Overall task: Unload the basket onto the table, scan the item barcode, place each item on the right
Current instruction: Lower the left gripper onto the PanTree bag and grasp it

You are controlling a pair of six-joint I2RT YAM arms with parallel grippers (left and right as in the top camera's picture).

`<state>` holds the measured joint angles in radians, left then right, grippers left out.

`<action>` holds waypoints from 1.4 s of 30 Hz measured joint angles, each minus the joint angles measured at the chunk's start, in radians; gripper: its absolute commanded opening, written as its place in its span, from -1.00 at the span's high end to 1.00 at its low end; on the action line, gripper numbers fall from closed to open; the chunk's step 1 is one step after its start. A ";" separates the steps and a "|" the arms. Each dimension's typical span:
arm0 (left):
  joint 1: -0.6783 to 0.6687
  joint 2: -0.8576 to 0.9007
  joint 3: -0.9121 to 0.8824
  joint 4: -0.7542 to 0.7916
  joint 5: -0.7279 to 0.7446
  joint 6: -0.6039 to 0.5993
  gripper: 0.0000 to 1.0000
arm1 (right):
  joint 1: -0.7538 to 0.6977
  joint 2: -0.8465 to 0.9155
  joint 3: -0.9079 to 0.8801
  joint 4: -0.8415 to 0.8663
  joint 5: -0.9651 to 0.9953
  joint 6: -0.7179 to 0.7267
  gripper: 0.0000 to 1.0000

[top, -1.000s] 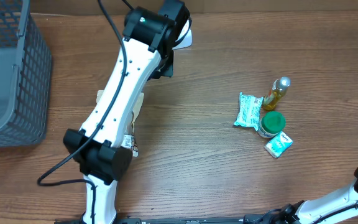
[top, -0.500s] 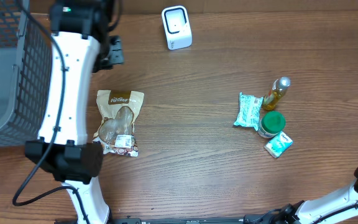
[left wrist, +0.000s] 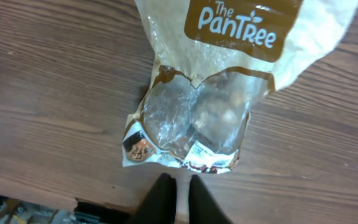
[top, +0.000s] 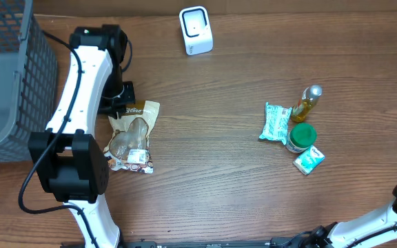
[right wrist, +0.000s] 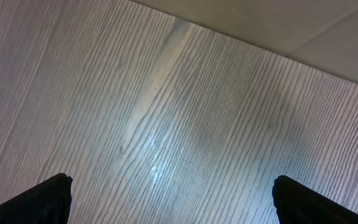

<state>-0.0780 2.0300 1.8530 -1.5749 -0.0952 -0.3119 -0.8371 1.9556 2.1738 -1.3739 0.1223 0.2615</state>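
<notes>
Snack pouch (top: 133, 134) lengthwise, top toward scanner (top: 196, 30)

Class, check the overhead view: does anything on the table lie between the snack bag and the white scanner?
Nothing visible does. Only bare table lies between the snack bag and the scanner; the other groceries sit far right.

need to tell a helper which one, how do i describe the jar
On the table's right side sits a cluster of four small items. The jar is in its middle, right beside the yellow bottle, between the big packet and small packet. Only it has a round green lid.
</notes>
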 measured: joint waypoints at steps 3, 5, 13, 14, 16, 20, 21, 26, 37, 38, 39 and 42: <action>0.000 0.000 -0.023 0.026 0.009 -0.006 0.56 | 0.000 0.000 0.000 0.000 0.000 0.000 -1.00; 0.000 0.000 -0.024 0.042 0.019 -0.006 0.56 | 0.000 0.000 0.000 0.000 0.000 0.000 -1.00; 0.000 0.000 -0.026 0.088 0.091 -0.010 0.70 | 0.000 0.000 0.000 0.000 0.000 0.000 -1.00; 0.000 0.000 -0.027 0.088 0.111 -0.010 0.67 | 0.000 0.000 0.000 0.000 0.000 0.000 -1.00; 0.000 0.000 -0.027 0.088 0.148 -0.009 0.59 | 0.000 0.000 0.000 0.000 0.000 0.000 -1.00; 0.000 0.000 -0.027 0.087 0.202 -0.007 0.51 | 0.000 0.000 0.000 0.000 0.000 0.000 -1.00; 0.000 0.000 -0.027 0.086 0.212 -0.006 0.46 | 0.000 0.000 0.000 0.000 0.000 0.000 -1.00; -0.001 0.000 -0.027 0.069 0.231 -0.003 0.39 | 0.000 0.000 0.000 0.000 0.000 0.000 -1.00; -0.070 0.000 -0.027 0.037 0.235 -0.003 0.35 | 0.000 0.000 0.000 0.000 0.000 0.000 -1.00; -0.080 0.000 -0.027 0.037 0.235 -0.002 0.35 | 0.000 0.000 0.000 0.000 0.000 0.000 -1.00; -0.092 0.000 -0.027 0.037 0.235 -0.002 0.33 | 0.000 0.000 0.000 0.000 0.000 0.000 -1.00; -0.125 0.000 -0.027 0.034 0.234 -0.002 0.21 | 0.000 0.000 0.000 0.000 0.000 0.000 -1.00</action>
<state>-0.2031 2.0300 1.8256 -1.5406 0.1390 -0.3134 -0.8371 1.9556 2.1738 -1.3739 0.1223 0.2611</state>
